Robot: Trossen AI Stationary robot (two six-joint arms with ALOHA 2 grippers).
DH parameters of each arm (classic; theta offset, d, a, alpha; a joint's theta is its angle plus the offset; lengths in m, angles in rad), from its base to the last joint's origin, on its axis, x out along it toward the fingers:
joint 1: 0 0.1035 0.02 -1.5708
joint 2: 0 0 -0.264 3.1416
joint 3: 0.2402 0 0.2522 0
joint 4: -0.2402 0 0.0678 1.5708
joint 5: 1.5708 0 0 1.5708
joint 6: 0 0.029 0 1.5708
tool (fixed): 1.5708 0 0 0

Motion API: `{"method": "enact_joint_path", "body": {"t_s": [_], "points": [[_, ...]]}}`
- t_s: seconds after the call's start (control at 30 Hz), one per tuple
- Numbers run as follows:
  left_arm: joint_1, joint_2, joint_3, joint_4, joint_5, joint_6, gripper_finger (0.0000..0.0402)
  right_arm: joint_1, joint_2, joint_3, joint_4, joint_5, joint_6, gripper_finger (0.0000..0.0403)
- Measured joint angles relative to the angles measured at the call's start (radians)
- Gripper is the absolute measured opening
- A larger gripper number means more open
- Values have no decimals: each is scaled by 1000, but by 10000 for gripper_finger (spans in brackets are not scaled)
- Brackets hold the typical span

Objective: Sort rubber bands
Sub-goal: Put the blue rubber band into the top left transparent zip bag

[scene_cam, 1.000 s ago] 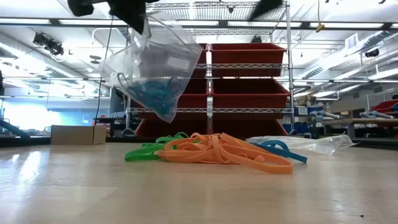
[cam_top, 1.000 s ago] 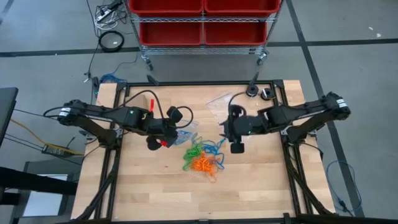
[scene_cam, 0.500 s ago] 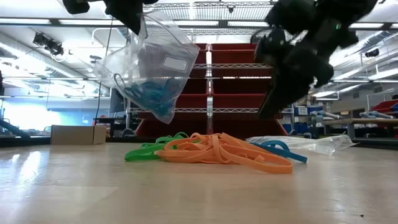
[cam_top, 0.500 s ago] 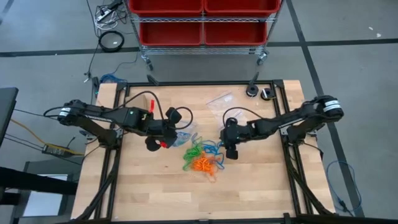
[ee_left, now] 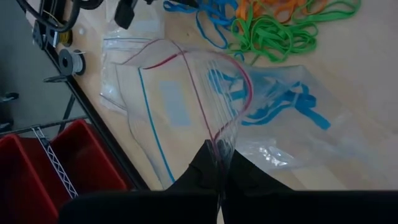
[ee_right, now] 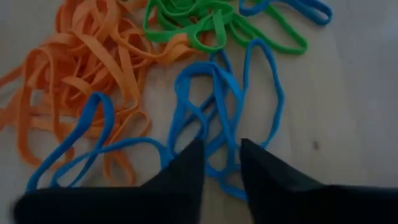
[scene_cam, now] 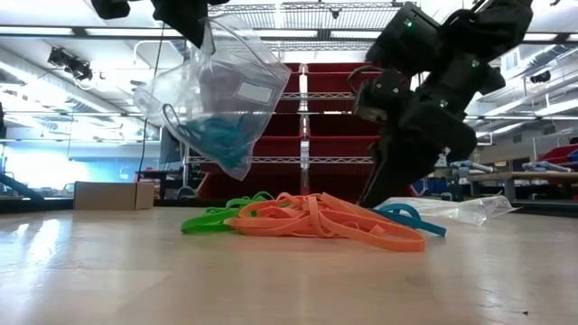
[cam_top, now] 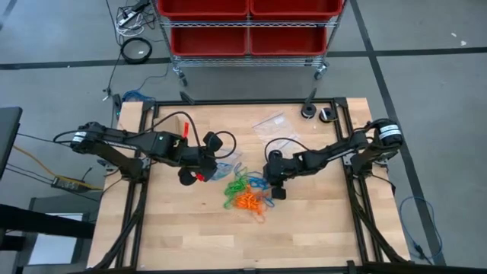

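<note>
Wooden tabletop [cam_top: 190, 228] carries the rubber bands [cam_top: 247, 192] in a loose orange, green and blue pile near its middle. Just left of the pile, the left gripper [cam_top: 204, 161] is pinched tight on the rim of a clear zip bag [scene_cam: 217, 95], which hangs above the table with blue bands inside. At the pile's right edge, the right gripper [ee_right: 217, 163] has its fingers narrowed around blue loops [ee_right: 211, 118]. Another clear bag [cam_top: 268, 123] lies flat at the far side.

Two dark jointed arms trail looping black cables; the left arm [cam_top: 144, 143] carries small red markings near its wrist.
</note>
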Motion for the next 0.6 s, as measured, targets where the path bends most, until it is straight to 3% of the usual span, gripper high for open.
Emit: {"method": "enact_joint_path", "body": {"t_s": [0.1, 0.37, 0.6], "points": [[0, 0, 0, 0, 0, -5, 1, 2, 0, 0, -15, -11, -21, 11], [0, 0, 0, -3, 0, -11, 1, 17, -64, 0, -18, 74, -31, 0], [0, 0, 0, -2, 0, -12, 1, -9, -106, 0, -71, 53, 7, 10]]}}
